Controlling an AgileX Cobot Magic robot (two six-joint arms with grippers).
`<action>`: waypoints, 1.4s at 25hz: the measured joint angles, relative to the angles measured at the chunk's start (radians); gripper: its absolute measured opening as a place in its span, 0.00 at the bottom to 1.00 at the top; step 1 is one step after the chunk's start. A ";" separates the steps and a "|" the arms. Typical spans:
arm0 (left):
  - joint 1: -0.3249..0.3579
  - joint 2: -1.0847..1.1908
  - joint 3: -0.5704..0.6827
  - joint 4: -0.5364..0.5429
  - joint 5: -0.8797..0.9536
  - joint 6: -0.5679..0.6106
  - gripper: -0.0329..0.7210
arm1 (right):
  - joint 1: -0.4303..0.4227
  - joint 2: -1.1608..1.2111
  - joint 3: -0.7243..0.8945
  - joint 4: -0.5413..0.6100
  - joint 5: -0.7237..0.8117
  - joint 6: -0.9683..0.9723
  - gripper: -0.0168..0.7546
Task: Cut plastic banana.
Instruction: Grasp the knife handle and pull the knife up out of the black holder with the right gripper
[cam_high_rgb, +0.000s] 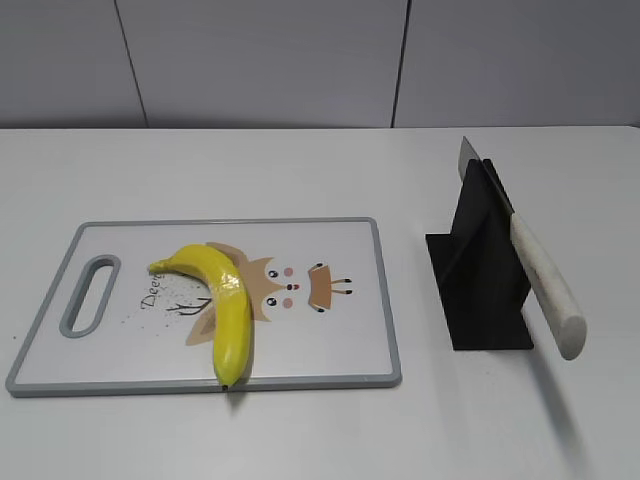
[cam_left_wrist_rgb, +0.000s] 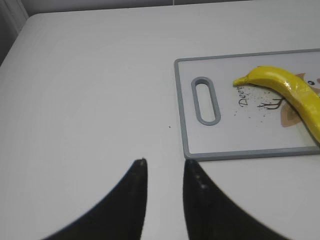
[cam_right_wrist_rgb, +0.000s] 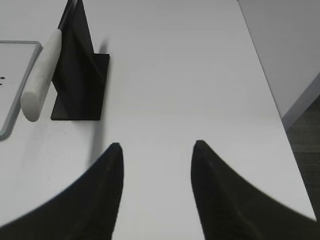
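The plastic banana (cam_high_rgb: 225, 300) is glossy yellow, curved, and lies on the grey-rimmed white cutting board (cam_high_rgb: 380, 300), left of its middle, dark tip at the front edge. It also shows in the left wrist view (cam_left_wrist_rgb: 290, 92). A knife with a white handle (cam_high_rgb: 545, 285) rests slanted in a black stand (cam_high_rgb: 478, 270), right of the board; it also shows in the right wrist view (cam_right_wrist_rgb: 42, 75). My left gripper (cam_left_wrist_rgb: 165, 162) is open and empty over bare table, left of the board's near corner. My right gripper (cam_right_wrist_rgb: 156, 145) is open and empty, nearer than the stand. Neither gripper appears in the exterior view.
The board (cam_left_wrist_rgb: 182, 100) has a grey handle slot (cam_high_rgb: 90, 295) at its left end. The white table's right edge (cam_right_wrist_rgb: 272, 100) lies close to my right gripper, with floor beyond. A grey panelled wall stands behind the table.
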 joint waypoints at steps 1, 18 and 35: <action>0.000 0.000 0.000 -0.009 0.000 0.000 0.41 | 0.000 0.002 -0.009 0.003 0.005 0.000 0.52; 0.000 0.001 0.000 -0.039 0.000 0.000 0.85 | 0.000 0.579 -0.299 0.029 0.160 0.008 0.78; 0.000 0.001 0.000 -0.039 0.000 0.000 0.82 | 0.256 1.056 -0.540 0.159 0.163 0.084 0.78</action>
